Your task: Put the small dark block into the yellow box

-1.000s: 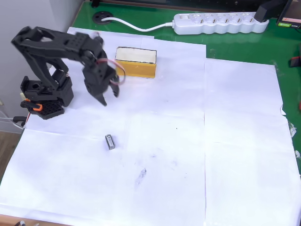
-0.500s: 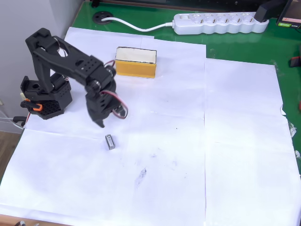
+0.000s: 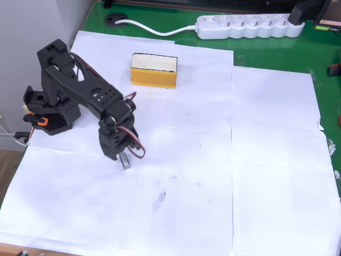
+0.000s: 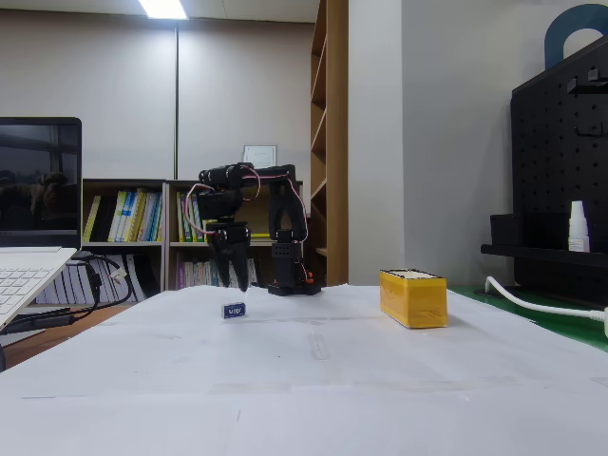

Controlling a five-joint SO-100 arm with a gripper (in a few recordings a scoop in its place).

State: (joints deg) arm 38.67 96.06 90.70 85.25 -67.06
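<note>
The small dark block lies on the white paper, left of the middle; in the fixed view the block shows a pale face. My black gripper points down right over it and hides part of it from above. Seen from the side, the gripper hangs just above the block with its fingers slightly apart and nothing between them. The yellow box stands at the far side of the paper, well away from the gripper, with its cream inside showing; it is on the right in the fixed view.
The arm's base sits at the paper's left edge. A white power strip and its cable lie on the green mat behind the box. A laptop stands at the left of the fixed view.
The arm has swung out from beside the yellow box and lowered; the gripper now stands over the block. Block and box have not moved.
</note>
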